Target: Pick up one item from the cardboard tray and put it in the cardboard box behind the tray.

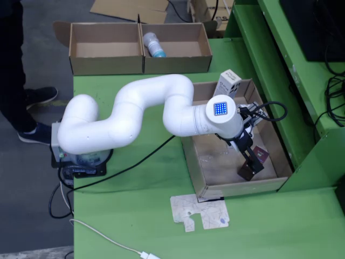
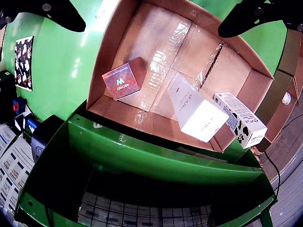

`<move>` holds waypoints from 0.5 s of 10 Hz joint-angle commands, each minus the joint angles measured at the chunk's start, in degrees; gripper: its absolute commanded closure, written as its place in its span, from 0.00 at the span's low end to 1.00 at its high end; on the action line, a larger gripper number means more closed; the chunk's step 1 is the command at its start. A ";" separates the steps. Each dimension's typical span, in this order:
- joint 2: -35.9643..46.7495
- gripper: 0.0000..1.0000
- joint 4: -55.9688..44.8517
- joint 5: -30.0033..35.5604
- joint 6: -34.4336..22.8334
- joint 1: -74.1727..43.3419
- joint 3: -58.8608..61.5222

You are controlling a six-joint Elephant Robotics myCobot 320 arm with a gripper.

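Gripping is best done across the flat side faces of the small red box (image 2: 122, 79), judged light, stiff and slightly glossy; it lies inside the cardboard tray (image 2: 106, 52), near its corner, while the end effector (image 2: 151, 16) hangs above, spread wide and empty

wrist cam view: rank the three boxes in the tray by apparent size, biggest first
1. Plain white box, lying mid-tray: largest.
2. Black-and-white patterned box, leaning at the tray's right corner.
3. Red box: smallest.

The two white boxes look close in size, and wide-angle distortion makes 1 versus 2 unsure.
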 commanded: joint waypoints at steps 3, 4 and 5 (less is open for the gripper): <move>-0.14 0.00 4.52 0.08 1.68 0.21 1.49; -0.48 0.00 5.50 -0.06 2.12 0.30 1.49; -0.79 0.00 6.12 0.02 2.69 0.47 1.49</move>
